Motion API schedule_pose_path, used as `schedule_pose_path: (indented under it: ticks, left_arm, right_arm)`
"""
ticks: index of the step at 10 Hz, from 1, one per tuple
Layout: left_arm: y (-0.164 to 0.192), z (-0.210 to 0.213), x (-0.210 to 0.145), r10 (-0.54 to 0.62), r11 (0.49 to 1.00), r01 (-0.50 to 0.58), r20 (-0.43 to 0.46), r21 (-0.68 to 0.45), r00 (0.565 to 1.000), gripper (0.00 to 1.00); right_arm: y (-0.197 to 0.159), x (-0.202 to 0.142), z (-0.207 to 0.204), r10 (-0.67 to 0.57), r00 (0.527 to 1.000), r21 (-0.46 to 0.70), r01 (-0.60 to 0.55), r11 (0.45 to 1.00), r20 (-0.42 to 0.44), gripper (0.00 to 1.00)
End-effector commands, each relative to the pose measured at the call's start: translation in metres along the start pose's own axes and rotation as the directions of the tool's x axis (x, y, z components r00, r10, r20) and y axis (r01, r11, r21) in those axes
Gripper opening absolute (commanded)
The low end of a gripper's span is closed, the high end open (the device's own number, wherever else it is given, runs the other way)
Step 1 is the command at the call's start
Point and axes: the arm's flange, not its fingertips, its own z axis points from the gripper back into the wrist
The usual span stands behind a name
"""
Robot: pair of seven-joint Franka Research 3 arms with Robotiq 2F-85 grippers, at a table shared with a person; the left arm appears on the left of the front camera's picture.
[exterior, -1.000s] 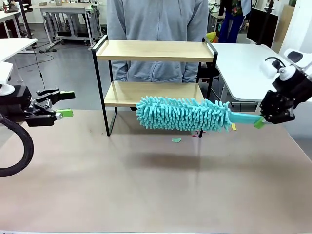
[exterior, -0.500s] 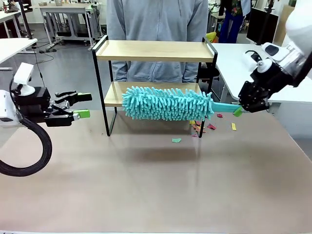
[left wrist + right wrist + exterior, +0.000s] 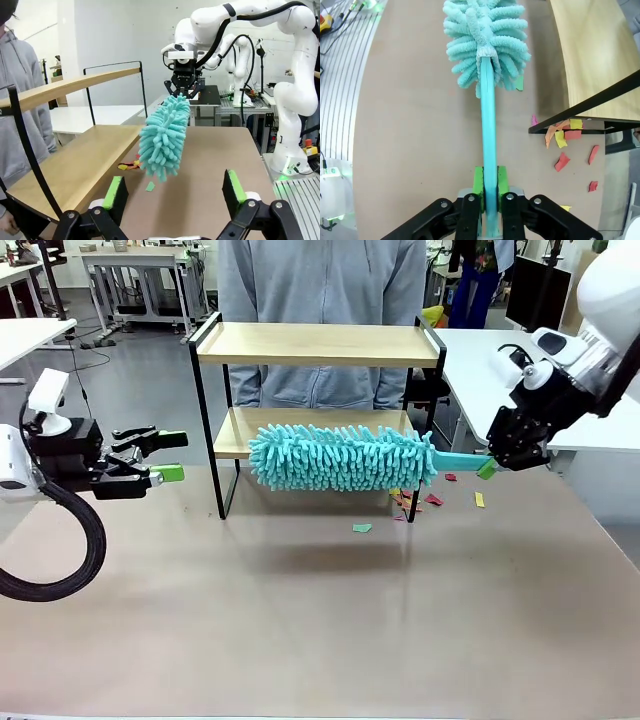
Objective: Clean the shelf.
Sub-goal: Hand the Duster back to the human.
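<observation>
The shelf (image 3: 315,344) stands at the table's far side: two light wood boards in a black frame. A teal fluffy duster (image 3: 343,457) hangs level in front of its lower board (image 3: 240,430). My right gripper (image 3: 488,468) is shut on the duster's handle (image 3: 488,150), to the right of the shelf. The duster head (image 3: 485,37) points away from that wrist. My left gripper (image 3: 165,456) is open and holds nothing, left of the shelf. The duster (image 3: 164,137) floats beside the lower board (image 3: 75,167) in the left wrist view.
Small coloured paper scraps (image 3: 420,500) lie on the table by the shelf's right leg, and one green scrap (image 3: 362,528) lies in front of it. More scraps (image 3: 565,140) sit by the frame. A person in a grey hoodie (image 3: 320,300) stands behind the shelf.
My right gripper carried the duster left, toward the lower board, then almost stopped. My left gripper shifted right toward the shelf. Scraps now lie uncovered by the right leg.
</observation>
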Motion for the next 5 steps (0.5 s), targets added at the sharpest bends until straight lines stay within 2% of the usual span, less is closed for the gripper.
schedule_pose_path:
  ticks: [1, 2, 5]
  left_arm:
    - [0.004, -0.022, -0.01, 0.005, 0.996, -0.004, 0.002, -0.089, 1.0, 1.0]
    - [0.007, -0.038, -0.015, -0.004, 0.992, 0.005, 0.005, -0.126, 1.0, 1.0]
    - [0.026, -0.071, -0.018, 0.003, 0.992, -0.003, -0.001, -0.127, 1.0, 1.0]
  right_arm:
    - [0.0, 0.0, 0.0, -0.001, 1.0, 0.0, 0.001, 1.0, 0.021, 0.13]
    - [0.0, 0.0, 0.0, -0.001, 1.0, 0.0, 0.001, 1.0, 0.021, 0.13]
    - [0.0, 0.0, 0.0, -0.001, 1.0, 0.0, 0.001, 1.0, 0.021, 0.13]
